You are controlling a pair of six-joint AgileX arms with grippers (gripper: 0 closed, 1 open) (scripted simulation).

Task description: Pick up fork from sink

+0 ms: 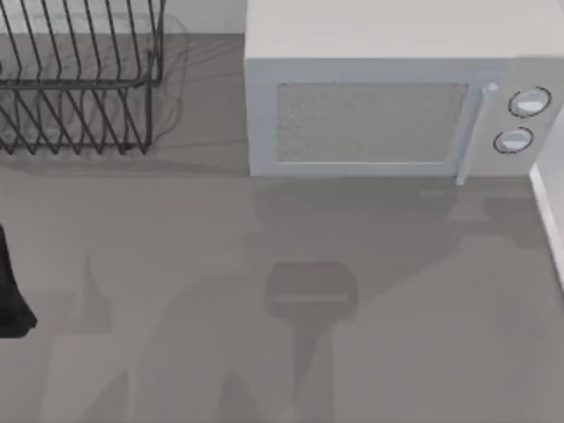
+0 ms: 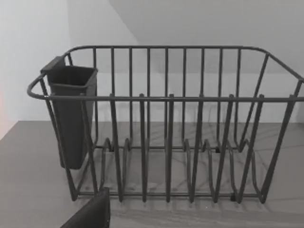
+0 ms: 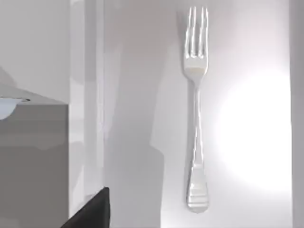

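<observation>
We find the fork point(image 3: 196, 109) lying flat on the sink point(image 3: 133, 118) floor beneath our right wrist camera, the nearer arm, long axis running straight ahead; finger state cannot be told.

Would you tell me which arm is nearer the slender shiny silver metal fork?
Right. Its wrist camera looks straight down on the slender shiny silver metal fork lying flat in the sink; the left arm faces the dark wire dish rack.

silver fork point(image 3: 196, 109) flat in sink
</observation>
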